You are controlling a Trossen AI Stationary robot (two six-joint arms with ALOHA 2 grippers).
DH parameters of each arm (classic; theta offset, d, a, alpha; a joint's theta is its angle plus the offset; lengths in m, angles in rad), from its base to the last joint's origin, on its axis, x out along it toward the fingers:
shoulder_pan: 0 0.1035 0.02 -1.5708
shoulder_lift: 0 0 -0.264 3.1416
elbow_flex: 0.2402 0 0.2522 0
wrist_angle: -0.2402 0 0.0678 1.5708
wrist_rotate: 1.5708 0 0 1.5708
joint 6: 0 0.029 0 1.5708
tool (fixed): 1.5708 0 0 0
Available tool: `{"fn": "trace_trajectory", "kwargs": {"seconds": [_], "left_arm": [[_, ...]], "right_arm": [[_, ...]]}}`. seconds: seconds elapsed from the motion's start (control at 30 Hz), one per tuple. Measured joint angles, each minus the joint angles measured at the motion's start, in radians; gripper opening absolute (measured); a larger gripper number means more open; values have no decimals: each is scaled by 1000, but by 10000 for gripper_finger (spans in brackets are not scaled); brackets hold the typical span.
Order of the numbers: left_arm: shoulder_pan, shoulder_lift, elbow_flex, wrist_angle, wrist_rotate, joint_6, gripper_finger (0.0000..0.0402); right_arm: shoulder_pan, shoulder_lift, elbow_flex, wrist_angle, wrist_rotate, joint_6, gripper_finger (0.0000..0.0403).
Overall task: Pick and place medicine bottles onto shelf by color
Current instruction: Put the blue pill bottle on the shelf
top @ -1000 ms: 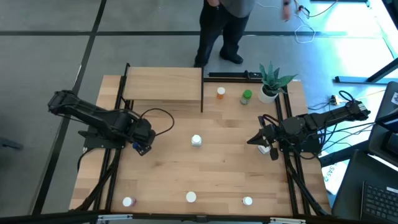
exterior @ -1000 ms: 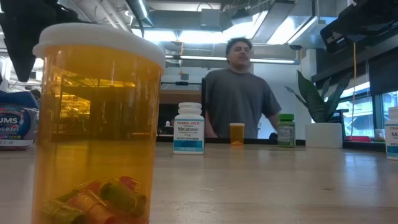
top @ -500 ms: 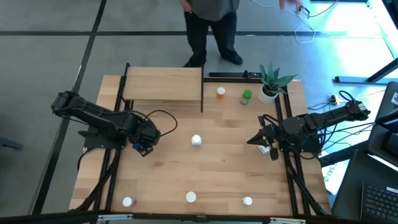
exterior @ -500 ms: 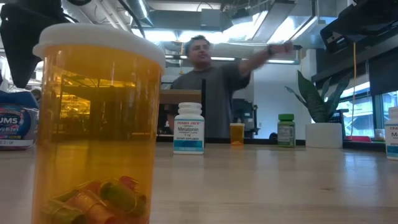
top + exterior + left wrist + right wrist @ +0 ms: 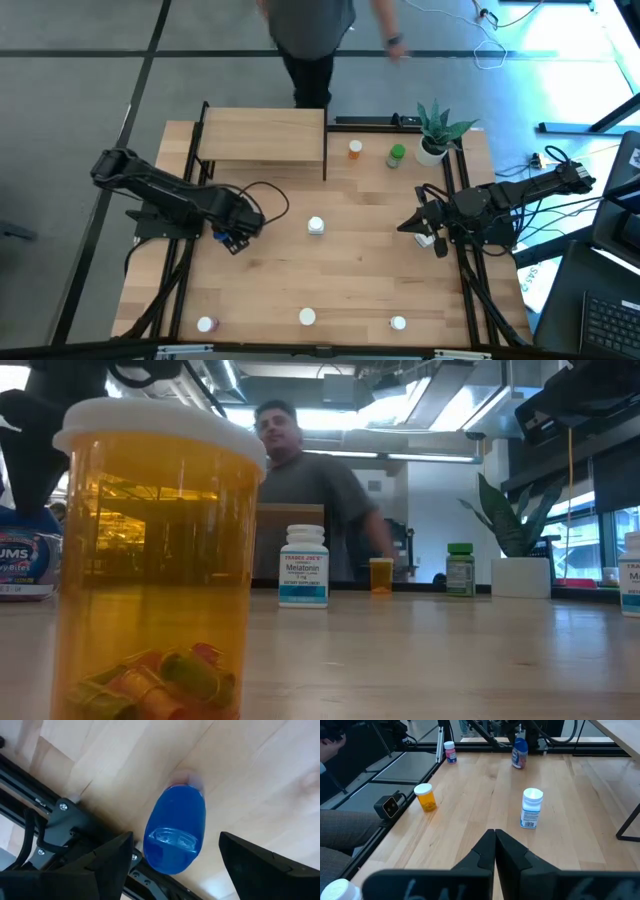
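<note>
A blue medicine bottle [image 5: 175, 830] stands upright on the table near its left edge, also seen as the blue bottle [image 5: 519, 754]. My left gripper [image 5: 176, 836] hangs over it, pointing down and open, one finger on each side with a gap. My right gripper [image 5: 412, 226] waits shut and empty at the table's right side. A white bottle [image 5: 316, 226] stands mid-table. Orange [image 5: 355, 150] and green [image 5: 397, 155] bottles stand near the far edge. The wooden shelf [image 5: 262, 135] is at the far left.
A pink bottle [image 5: 205, 324], an orange bottle [image 5: 150, 560] and another white-capped one [image 5: 398, 323] stand along the near edge. A potted plant [image 5: 435, 130] is at the far right corner. A person [image 5: 310, 40] moves beyond the far edge.
My left gripper has come down over the blue bottle, staying open. The person behind the table has walked toward the left.
</note>
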Motion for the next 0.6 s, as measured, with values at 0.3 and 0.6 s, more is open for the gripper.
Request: {"fn": "trace_trajectory", "kwargs": {"seconds": [0.3, 0.6], "left_arm": [[0, 11, -37, 37, 1, -1, 289], [0, 11, -80, 99, 13, -3, 289]], "right_arm": [[0, 0, 0, 0, 0, 0, 14], [0, 0, 0, 0, 0, 0, 14]]}}
